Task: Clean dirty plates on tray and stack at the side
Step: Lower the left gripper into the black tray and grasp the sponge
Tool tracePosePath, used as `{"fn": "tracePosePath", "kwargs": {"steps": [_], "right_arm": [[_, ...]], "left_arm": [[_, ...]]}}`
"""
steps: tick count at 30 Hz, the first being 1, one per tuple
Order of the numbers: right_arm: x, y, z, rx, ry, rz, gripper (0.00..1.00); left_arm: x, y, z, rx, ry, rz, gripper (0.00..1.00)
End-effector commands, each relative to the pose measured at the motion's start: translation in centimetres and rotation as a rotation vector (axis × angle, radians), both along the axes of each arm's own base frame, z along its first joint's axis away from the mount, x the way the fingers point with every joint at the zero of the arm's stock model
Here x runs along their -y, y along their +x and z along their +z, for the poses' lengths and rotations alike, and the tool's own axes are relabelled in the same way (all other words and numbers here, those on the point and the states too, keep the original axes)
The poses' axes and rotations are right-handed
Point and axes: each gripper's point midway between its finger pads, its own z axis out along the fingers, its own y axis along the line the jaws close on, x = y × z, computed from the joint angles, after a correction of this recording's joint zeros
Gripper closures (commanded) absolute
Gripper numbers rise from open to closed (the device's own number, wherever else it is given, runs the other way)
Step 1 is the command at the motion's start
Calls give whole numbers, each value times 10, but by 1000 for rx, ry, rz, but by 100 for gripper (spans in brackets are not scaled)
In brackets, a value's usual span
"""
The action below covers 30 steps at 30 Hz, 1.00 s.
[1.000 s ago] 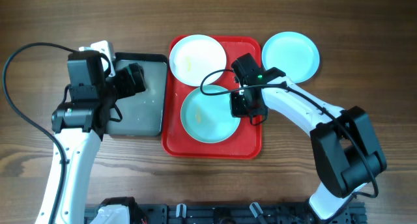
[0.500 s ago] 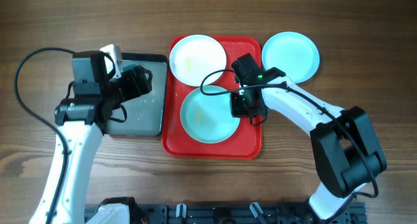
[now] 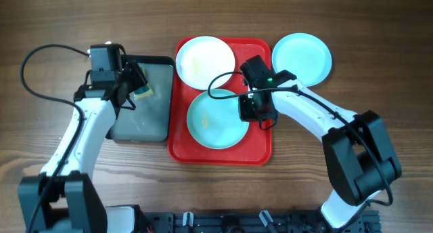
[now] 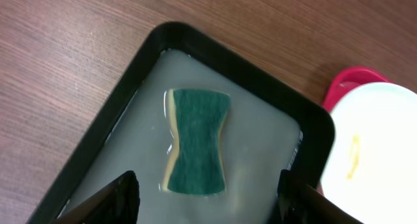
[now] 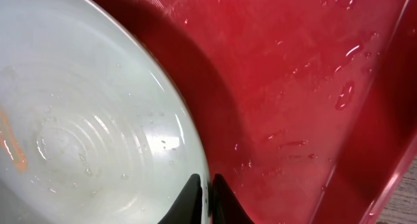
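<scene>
The red tray (image 3: 257, 148) holds a white plate (image 3: 204, 59) with a yellow smear at the back and a pale aqua plate (image 3: 215, 119) with an orange smear at the front. A second aqua plate (image 3: 302, 58) lies on the table to the tray's right. My right gripper (image 3: 247, 110) is shut on the right rim of the front aqua plate (image 5: 85, 120), fingertips (image 5: 208, 185) pinching its edge over the tray floor (image 5: 293, 87). My left gripper (image 4: 205, 201) is open above a green-and-yellow sponge (image 4: 195, 140) lying in water in the dark grey tray (image 4: 124, 100).
The dark grey tray (image 3: 159, 65) of soapy water sits just left of the red tray. The white plate's edge (image 4: 365, 146) shows in the left wrist view. Cables loop over the left arm and over the red tray. Bare wooden table lies all around.
My left arm has swung its gripper back over the grey tray, uncovering the sponge in the water. The right arm and the plates have not moved.
</scene>
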Motion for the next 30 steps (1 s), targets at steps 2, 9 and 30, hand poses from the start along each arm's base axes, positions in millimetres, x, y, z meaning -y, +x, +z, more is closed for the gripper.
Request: {"fn": "tracePosePath", "kwargs": {"steps": [2, 9, 30], "right_arm": [[-3, 10, 10, 52, 5, 16, 91], [-3, 10, 9, 50, 5, 16, 90], [-2, 9, 9, 49, 4, 16, 89]], "left_arm": [[-3, 8, -30, -52, 58, -34, 40], [-3, 11, -56, -100, 71, -59, 48], [5, 14, -90, -152, 80, -152, 77]]}}
